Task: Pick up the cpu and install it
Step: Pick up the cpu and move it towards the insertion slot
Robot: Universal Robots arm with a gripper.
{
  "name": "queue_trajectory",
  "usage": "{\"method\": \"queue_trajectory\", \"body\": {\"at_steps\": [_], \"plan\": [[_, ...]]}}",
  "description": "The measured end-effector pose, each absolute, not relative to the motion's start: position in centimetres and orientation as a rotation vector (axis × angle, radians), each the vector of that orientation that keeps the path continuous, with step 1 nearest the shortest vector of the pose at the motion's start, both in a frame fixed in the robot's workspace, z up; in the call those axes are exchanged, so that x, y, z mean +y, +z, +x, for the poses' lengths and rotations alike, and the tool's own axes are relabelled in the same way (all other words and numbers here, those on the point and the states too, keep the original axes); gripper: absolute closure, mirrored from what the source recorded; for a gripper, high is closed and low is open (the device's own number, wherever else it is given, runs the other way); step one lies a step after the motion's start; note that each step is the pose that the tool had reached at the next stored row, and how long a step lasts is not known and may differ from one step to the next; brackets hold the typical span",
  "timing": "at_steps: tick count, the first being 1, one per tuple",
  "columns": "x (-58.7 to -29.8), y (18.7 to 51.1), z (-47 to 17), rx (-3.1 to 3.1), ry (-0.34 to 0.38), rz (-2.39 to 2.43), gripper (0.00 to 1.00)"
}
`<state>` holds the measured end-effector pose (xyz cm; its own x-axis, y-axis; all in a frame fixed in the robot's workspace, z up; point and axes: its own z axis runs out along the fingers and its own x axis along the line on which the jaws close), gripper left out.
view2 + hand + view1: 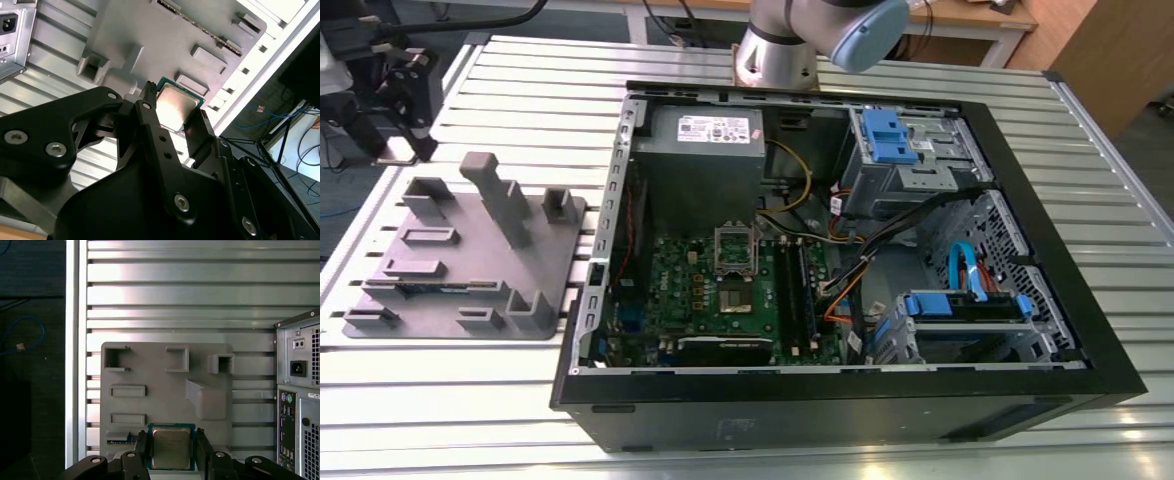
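Observation:
The cpu [171, 447], a flat square chip with a dull silver top and a green rim, sits between my two black fingers in both wrist views. My gripper [171, 452] is shut on it, one finger [141, 445] against each side edge. It hangs well above the grey part holder [165, 385], clear of its pockets. From the second wrist view the cpu [176, 106] again shows between the fingers, with the gripper [175, 117] over the holder [150, 30]. Inside the open computer case [841, 400] the motherboard's socket [736, 272] lies uncovered.
The grey holder [454, 260] with upright posts stands on the slatted metal table [480, 400], at the exterior view's left of the case. A green circuit strip [440, 287] lies in it. The arm's base [781, 50] stands behind the case. Cables and blue drive bays [961, 300] fill the case's other side.

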<state>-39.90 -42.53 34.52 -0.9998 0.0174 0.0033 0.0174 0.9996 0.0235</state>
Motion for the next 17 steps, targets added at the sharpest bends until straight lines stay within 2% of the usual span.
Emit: {"method": "queue_trajectory", "body": {"at_steps": [17], "plan": [[-42.5,34.5,-37.9,-3.138,-0.037,-0.027,0.53]]}}
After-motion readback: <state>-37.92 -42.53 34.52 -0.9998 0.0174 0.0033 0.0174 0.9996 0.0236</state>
